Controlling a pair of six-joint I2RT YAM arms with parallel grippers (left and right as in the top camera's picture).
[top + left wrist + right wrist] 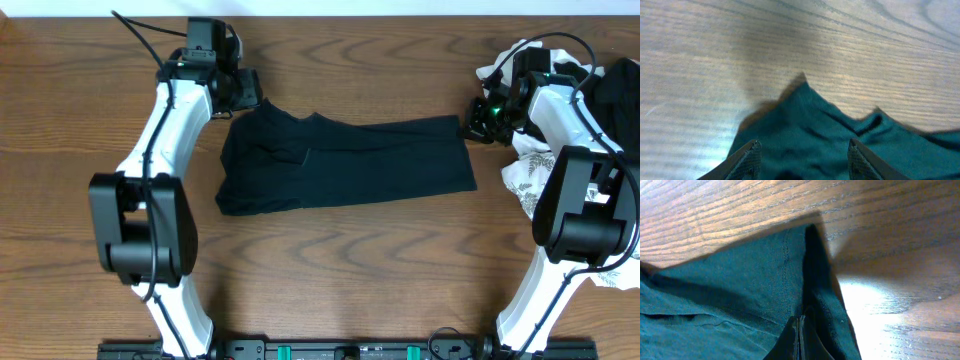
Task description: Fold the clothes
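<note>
The plain black soft fabric garment [345, 165] is lying flat on the middle of the brown wood-grain table [330, 270], folded into a rough rectangle running left to right.

The left gripper [247, 97] is hovering at the garment's upper left corner. In the left wrist view its fingers [752, 152] are standing apart, released, with the cloth lying loose beneath and between them.

The right gripper [471, 124] is sitting at the garment's upper right corner. In the right wrist view its jaws are clenched together, pinching a raised ridge of the garment's edge.

A white grey-leaf-print garment [522, 175] and a second black garment [618, 90] are lying heaped by the right arm, at the table's right edge.
</note>
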